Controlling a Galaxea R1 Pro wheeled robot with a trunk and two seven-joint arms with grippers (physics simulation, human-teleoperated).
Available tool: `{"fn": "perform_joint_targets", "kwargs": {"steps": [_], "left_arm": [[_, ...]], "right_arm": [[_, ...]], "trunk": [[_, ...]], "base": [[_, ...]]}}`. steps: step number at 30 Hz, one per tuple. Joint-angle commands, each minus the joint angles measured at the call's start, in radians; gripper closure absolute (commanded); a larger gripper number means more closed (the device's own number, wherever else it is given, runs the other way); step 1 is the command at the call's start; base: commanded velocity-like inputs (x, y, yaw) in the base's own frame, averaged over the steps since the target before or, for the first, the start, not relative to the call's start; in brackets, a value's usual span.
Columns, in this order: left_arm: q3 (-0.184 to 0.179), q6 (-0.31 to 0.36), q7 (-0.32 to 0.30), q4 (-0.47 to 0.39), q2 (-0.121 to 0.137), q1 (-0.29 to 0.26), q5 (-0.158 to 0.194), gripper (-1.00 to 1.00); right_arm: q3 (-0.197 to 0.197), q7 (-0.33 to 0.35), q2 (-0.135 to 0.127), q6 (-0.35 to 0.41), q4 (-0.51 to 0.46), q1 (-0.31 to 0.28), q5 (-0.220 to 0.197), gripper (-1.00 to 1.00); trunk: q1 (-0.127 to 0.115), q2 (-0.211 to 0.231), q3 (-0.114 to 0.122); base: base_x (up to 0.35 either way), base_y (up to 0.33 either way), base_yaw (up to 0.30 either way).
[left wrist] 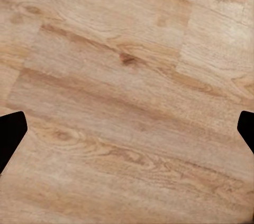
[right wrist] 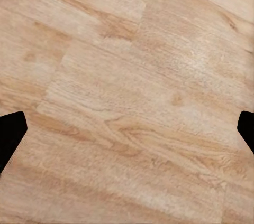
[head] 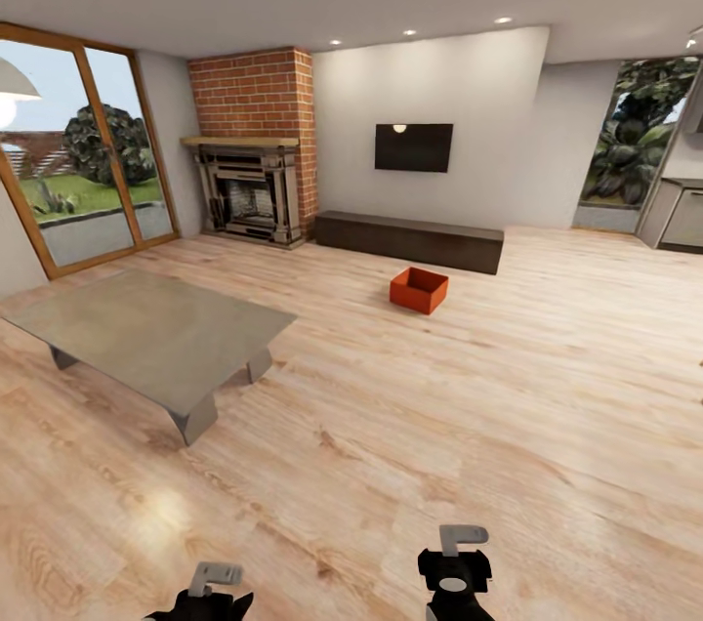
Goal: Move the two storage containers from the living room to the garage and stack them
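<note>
One bin (head: 419, 289) sits out on the wood floor (head: 508, 387), well ahead of the robot and just in front of the long dark cabinet (head: 408, 240) under the TV (head: 413, 147). It's lidless, orange-red, standing flat with one corner turned toward us. Just this one bin shows from here.

Both arms hang low at the near edge of the head view, the left gripper (head: 213, 580) and right gripper (head: 461, 543) pointing down at bare planks. On each wrist camera the dark fingertips (left wrist: 10, 134) (right wrist: 10, 134) sit far out at opposite edges with only flooring between them, so both grippers look spread wide and empty.

The job right now, I'd say, is the approach: roll forward, slightly right of dead centre, and stop short enough that the bin lands between the arms rather than under the base. Squaring up to a long wall before reaching would likely make the grasp cleaner.

The path looks open. The low grey table (head: 146, 333) stands off to the left, the fireplace (head: 249, 191) and glass doors (head: 83, 152) further back. Nothing lies between robot and bin.
</note>
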Motion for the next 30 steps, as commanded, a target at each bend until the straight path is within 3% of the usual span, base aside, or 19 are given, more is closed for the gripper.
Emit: {"fn": "perform_joint_targets", "kwargs": {"steps": [1,6,9,11,19,30], "left_arm": [[-0.008,-0.001,-0.005,0.001,0.001,-0.001,0.009,-1.0],[-0.008,0.008,-0.063,0.001,0.002,-0.001,0.008,-1.0],[-0.008,0.014,-0.161,0.002,0.004,-0.001,0.01,-1.0],[-0.008,0.014,-0.177,0.002,0.006,-0.001,0.01,-1.0],[-0.007,0.003,-0.078,0.001,0.008,-0.001,0.012,-1.0],[-0.008,-0.003,-0.058,0.001,0.009,-0.001,0.011,-1.0]], "right_arm": [[0.005,-0.006,0.0,0.008,-0.001,-0.001,0.005,-1.0],[0.005,-0.006,0.0,0.008,-0.001,-0.001,0.005,-1.0],[0.005,-0.006,0.0,0.008,-0.001,-0.001,0.005,-1.0],[0.005,-0.006,0.0,0.008,-0.001,-0.001,0.005,-1.0],[0.005,-0.006,0.0,0.008,-0.001,-0.001,0.005,-1.0],[0.006,-0.006,0.001,0.008,-0.001,-0.001,0.005,-1.0]], "trunk": [[0.001,-0.001,-0.001],[0.001,-0.001,-0.001],[0.001,-0.001,-0.001],[0.001,-0.001,-0.001],[0.001,-0.001,-0.001],[0.001,-0.001,-0.001]], "base": [[0.326,0.0,0.0],[0.33,0.0,0.0],[0.331,0.0,0.0],[0.331,-0.002,0.0],[0.325,-0.068,0.0],[0.311,-0.128,0.0]]}}
